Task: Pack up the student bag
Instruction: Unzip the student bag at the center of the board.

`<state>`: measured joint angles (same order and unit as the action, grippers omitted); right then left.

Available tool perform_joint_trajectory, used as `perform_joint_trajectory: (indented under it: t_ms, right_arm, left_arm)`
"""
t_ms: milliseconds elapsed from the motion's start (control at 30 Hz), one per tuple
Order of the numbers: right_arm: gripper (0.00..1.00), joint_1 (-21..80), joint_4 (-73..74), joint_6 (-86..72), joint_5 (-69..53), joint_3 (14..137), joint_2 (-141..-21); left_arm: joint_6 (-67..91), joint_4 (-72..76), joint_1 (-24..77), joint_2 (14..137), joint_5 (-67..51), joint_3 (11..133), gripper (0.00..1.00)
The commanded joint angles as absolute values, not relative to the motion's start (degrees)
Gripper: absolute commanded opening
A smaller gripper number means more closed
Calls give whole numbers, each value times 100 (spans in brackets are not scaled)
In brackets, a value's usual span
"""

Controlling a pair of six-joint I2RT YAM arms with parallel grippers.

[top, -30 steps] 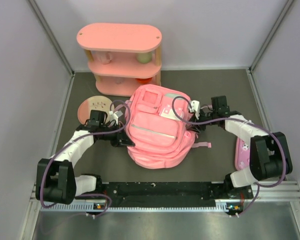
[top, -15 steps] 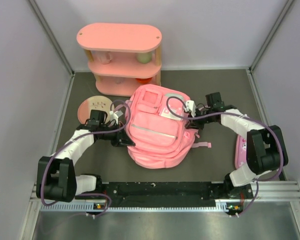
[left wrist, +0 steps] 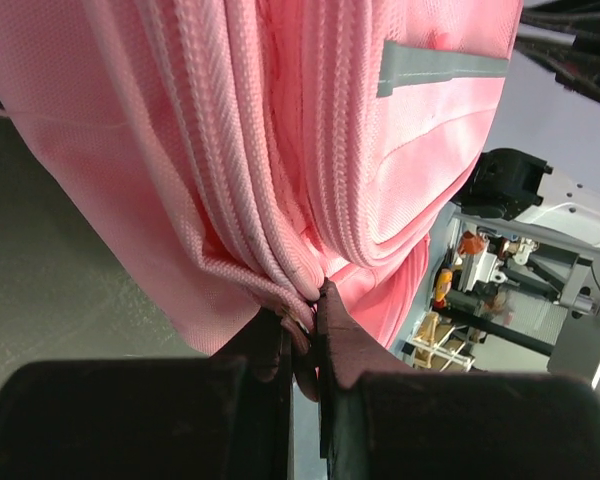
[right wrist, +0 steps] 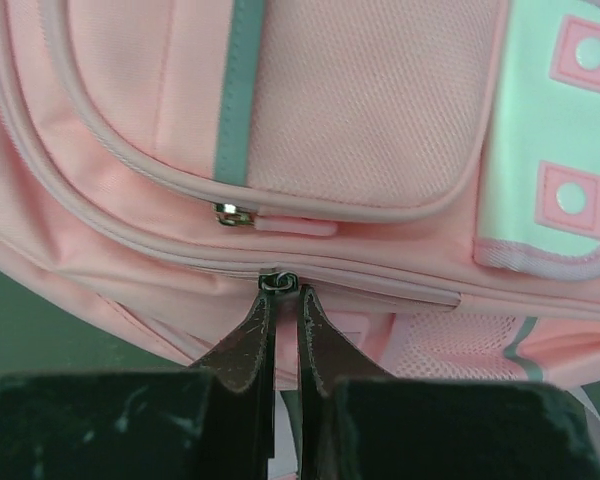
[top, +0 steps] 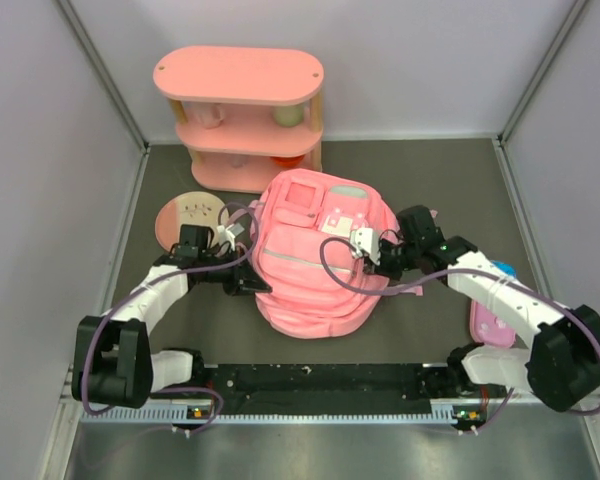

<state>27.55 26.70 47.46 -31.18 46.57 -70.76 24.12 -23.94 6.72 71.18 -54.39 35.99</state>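
Closure of the right gripper [right wrist: 277, 296] is the fresh change. A second ago it hung half spread off the right flank of the student bag [top: 315, 265]; the arm has since swung in over the bag's front. Its fingers are now pressed together on the small metal zip pull [right wrist: 277, 282] of the long zip below the front pocket. The left gripper [left wrist: 304, 318] has not shifted: it stays pinched on a fold of pink fabric at the bag's left side seam, beside the ribbed zip tracks.

The bag lies front pockets up on the dark table [top: 430, 170], between the two arms and just in front of the pink three-tier shelf [top: 240, 115]. A flat pink pencil case [top: 492, 325] lies by the right arm.

My reading is that the left arm anchors the bag while the right is set to draw the zip open, so packing itself has not yet begun.

No brand, label or writing can be read. The pale mint flap [right wrist: 555, 130] carries only plain pink squares with round centres.
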Motion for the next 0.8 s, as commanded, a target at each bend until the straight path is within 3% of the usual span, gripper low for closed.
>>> perform_joint_trajectory:
  t_ms: [0, 433, 767]
  right_arm:
    - [0, 3462, 2821, 4238, -3516, 4597, -6610]
    - [0, 5201, 3260, 2610, -3226, 4658, -6460]
    - [0, 5273, 3876, 1952, -3912, 5009, -7048]
  left_arm:
    - [2900, -370, 650, 6795, -5493, 3569, 3]
    - [4157, 791, 809, 6056, -4887, 2655, 4]
    - [4570, 932, 809, 5450, -4263, 2206, 4]
